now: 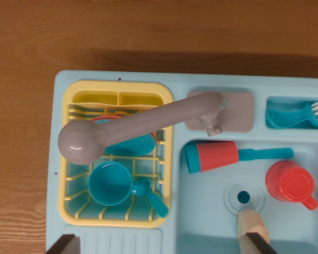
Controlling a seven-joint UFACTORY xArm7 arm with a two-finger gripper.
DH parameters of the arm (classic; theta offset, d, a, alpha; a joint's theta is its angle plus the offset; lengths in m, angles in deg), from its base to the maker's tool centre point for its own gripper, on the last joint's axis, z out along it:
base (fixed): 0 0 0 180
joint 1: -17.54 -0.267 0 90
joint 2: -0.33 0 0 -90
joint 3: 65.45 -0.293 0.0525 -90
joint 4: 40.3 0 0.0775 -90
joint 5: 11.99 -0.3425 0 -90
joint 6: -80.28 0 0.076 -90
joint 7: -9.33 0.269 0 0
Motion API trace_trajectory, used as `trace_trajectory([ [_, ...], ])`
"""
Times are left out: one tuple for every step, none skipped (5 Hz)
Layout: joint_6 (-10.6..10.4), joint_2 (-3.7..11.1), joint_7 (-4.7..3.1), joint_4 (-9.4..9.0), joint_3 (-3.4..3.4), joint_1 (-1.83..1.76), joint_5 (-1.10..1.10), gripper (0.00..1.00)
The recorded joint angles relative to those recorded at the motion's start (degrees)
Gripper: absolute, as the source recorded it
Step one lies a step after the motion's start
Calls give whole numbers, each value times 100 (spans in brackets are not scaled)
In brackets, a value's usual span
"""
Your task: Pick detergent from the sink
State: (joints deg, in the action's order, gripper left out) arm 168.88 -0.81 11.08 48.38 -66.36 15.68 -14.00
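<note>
- Mug of red plastic, with a round base and a small side handle, stands in the pale blue toy sink basin, towards the wrist view's right, just beside the drain.
- Gripper at the bottom edge — its jaws are spread wide with nothing between them; one dark finger shows at the lower left, and the other hangs over a beige bottle in the basin, just below the round drain.
- Red and teal cylindrical brush lies across the basin's far side.
- Yellow plastic dish rack, left of the basin, holds a teal cup.
- Grey toy faucet swings out over the rack.
- Teal scrub brush sits in a far-right compartment.
- Brown wooden table lies beyond.
</note>
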Motion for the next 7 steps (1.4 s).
trace_trajectory([
  [0, 0, 0, 0, 0, 0, 0, 0],
  [0, 0, 0, 0, 0, 0, 0, 0],
  [0, 0, 0, 0, 0, 0, 0, 0],
  [-25, 2, -8, -25, 4, 3, 0, 0],
  [-25, 2, -8, -25, 4, 3, 0, 0],
  [-87, 5, -31, -89, 17, 10, 0, 0],
  [-87, 5, -31, -89, 17, 10, 0, 0],
])
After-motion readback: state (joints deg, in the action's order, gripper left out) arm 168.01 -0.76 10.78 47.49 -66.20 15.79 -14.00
